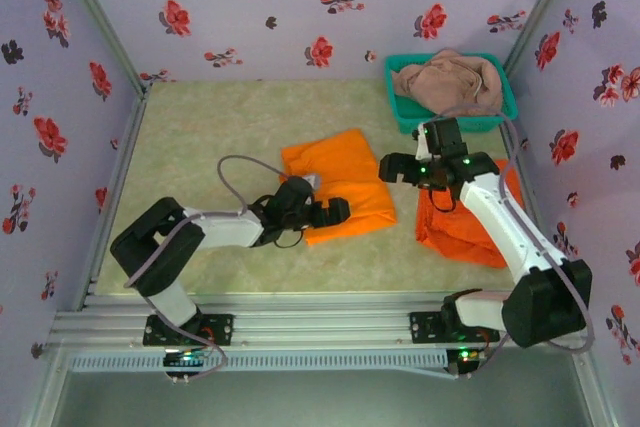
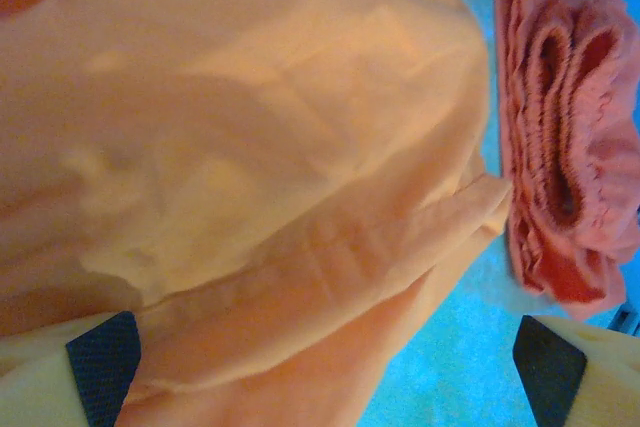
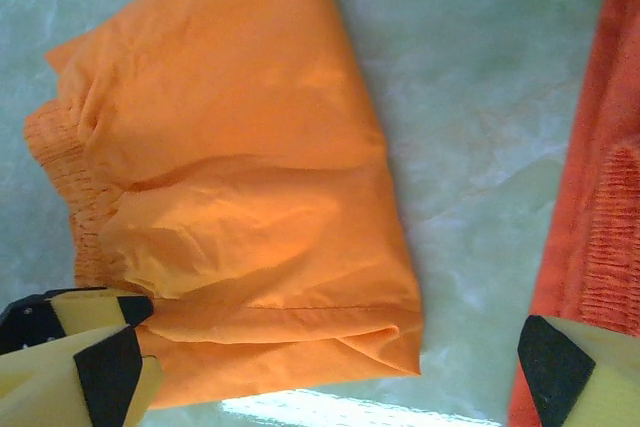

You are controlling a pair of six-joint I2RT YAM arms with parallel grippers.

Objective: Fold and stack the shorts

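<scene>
One bright orange pair of shorts (image 1: 338, 185) lies folded in the middle of the table. My left gripper (image 1: 326, 213) is open at its near edge, and in the left wrist view the cloth (image 2: 250, 147) spreads between the wide-apart fingertips (image 2: 100, 367). My right gripper (image 1: 400, 169) hovers open over the fold's right edge, with the shorts (image 3: 240, 177) below it and nothing held. A second orange pair (image 1: 462, 229) lies at the right, partly under the right arm; its gathered waistband (image 2: 570, 147) shows beside the first. The pink-brown shorts (image 1: 448, 82) sit bunched in the basket.
The teal mesh basket (image 1: 404, 107) stands at the back right corner. Floral walls close in the left, back and right sides. Bare marbled tabletop (image 1: 200, 137) stretches left of the folded shorts. A grey cable (image 1: 232, 179) loops above the left arm.
</scene>
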